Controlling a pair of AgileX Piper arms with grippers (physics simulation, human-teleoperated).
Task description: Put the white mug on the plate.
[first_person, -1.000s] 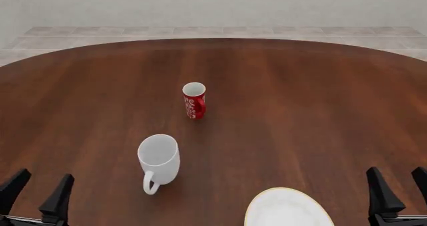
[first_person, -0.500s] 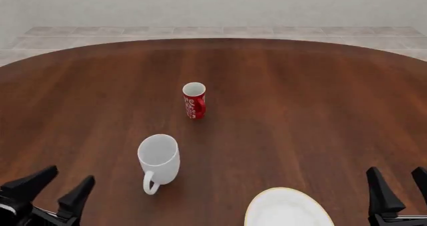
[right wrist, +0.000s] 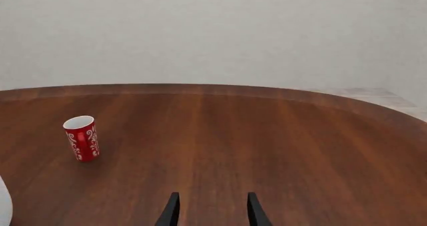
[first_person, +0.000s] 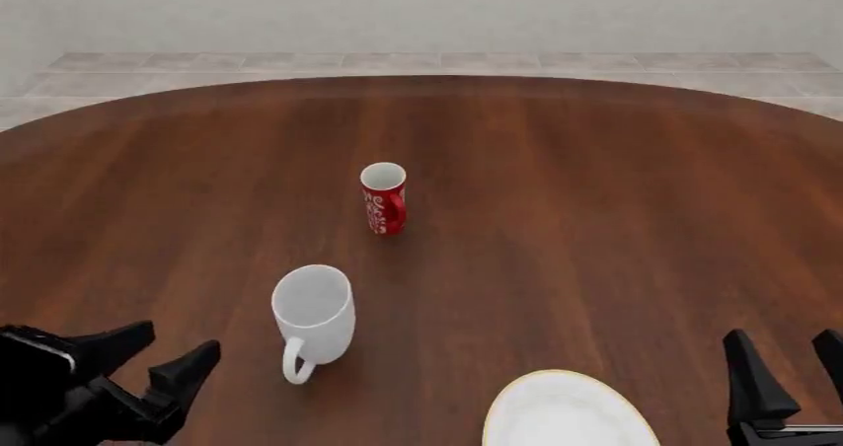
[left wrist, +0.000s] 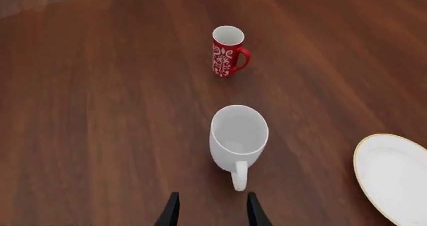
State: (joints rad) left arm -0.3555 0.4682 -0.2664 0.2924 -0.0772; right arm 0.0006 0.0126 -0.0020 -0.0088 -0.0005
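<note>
Both claws were spread open and held nothing — the left gripper [first_person: 148, 355] sat near the white mug [first_person: 314, 313], not touching it, and the right gripper [first_person: 791, 365] waited by the table's [first_person: 593, 199] near right edge. One plate [first_person: 567, 413] lay flat at the near edge. One white mug stood upright left of it, open end up, its handle [first_person: 298, 361] pointing toward the arms. One small red mug [first_person: 383, 198] stood upright farther back.

White mug [first_person: 314, 313]: glossy, plain, cylindrical, upright on table, mouth open upward, loop handle toward the near edge. Plate [first_person: 570, 412]: round, white, thin pale gold rim, flat at near edge, cut off by frame, apart from the mug, to its right.
</note>
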